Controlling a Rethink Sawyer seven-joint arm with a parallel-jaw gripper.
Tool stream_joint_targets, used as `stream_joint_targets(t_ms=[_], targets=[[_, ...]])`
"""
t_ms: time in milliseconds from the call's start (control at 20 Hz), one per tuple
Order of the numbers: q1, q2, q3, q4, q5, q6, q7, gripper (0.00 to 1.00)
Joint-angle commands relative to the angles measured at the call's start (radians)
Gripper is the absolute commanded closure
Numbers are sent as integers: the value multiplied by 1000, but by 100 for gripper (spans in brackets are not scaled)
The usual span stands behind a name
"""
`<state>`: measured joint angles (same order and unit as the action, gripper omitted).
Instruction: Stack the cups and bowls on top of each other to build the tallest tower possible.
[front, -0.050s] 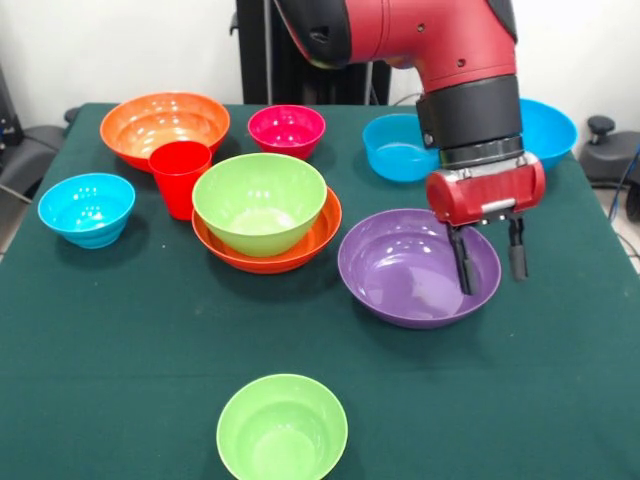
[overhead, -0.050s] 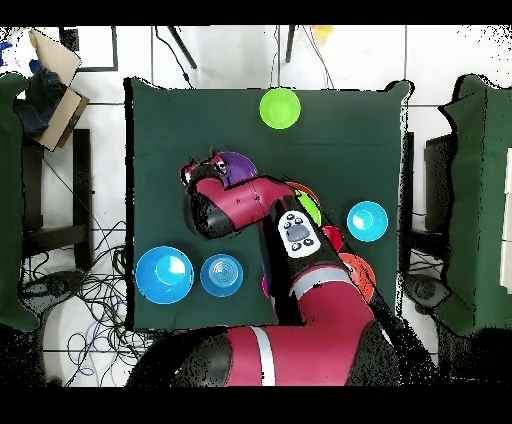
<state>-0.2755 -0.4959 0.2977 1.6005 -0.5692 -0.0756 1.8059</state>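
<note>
My gripper (front, -0.050s: 490, 262) is open and hovers just off the right rim of the wide purple bowl (front, -0.050s: 415, 270), both fingers outside the bowl. The tower (front, -0.050s: 262, 215) is a green bowl nested in a wide orange bowl at mid-table. Just left of it stands the red cup (front, -0.050s: 180, 178). A second wide orange bowl (front, -0.050s: 165, 125) and the small magenta bowl (front, -0.050s: 287, 130) sit at the back. Loose blue bowls lie at the left (front, -0.050s: 87, 208), back centre (front, -0.050s: 400, 148) and behind the arm (front, -0.050s: 548, 130). Another green bowl (front, -0.050s: 282, 428) sits alone at the front. In the overhead view the arm covers most of the purple bowl (overhead, -0.050s: 234, 165).
The dark green cloth (front, -0.050s: 120, 350) covers the whole table. Chairs (overhead, -0.050s: 470, 200) stand at the table's sides, and cables (overhead, -0.050s: 90, 290) lie on the floor beside it. A cardboard box (overhead, -0.050s: 55, 70) sits off one corner.
</note>
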Motion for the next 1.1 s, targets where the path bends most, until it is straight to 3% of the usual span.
stream_joint_targets(t_ms=[50, 200, 300, 400, 600, 750, 1100], targets=[[34, -23, -48, -38, 0, 163, 34, 0], [35, -107, -47, 5, 124, 574, -40, 0], [42, -146, -46, 9, 170, 723, -58, 0], [39, -157, -36, 16, 178, 749, -59, 0], [24, -161, -17, 37, 146, 701, -43, 0], [19, -142, 4, -1, 134, 719, -42, 0], [-16, -62, 49, -33, 91, 581, -57, 0]])
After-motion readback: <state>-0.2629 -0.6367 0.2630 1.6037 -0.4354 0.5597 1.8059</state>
